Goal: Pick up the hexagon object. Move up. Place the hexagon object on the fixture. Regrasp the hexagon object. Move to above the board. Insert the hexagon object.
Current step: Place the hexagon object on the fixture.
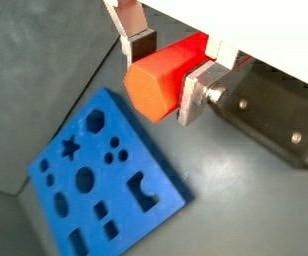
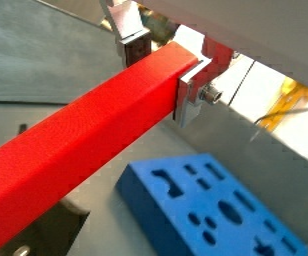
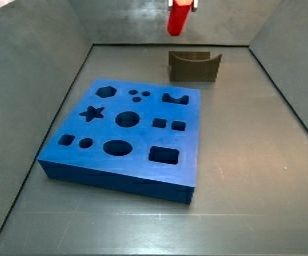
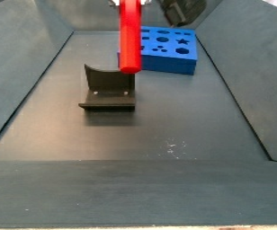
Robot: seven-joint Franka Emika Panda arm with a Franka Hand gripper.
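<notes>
My gripper (image 1: 168, 70) (image 2: 164, 70) is shut on the hexagon object (image 1: 160, 82) (image 2: 83, 140), a bright red bar with hexagonal ends. The silver fingers press its opposite flat sides near one end. In both side views the bar (image 3: 180, 17) (image 4: 129, 36) hangs at a slant in the air, and the frame's top edge cuts off the gripper. The fixture (image 3: 194, 66) (image 4: 109, 88) (image 1: 277, 110), a dark notched block, stands on the floor below the bar and apart from it. The blue board (image 3: 123, 125) (image 4: 167, 49) (image 1: 110, 180) (image 2: 210, 205) lies flat beside the fixture.
Grey walls (image 3: 37, 70) (image 4: 33, 63) enclose the dark floor on all sides. The board's cut-outs include a star (image 3: 94, 114), circles and rectangles. A dark part of the arm (image 4: 177, 9) shows at the top of a side view.
</notes>
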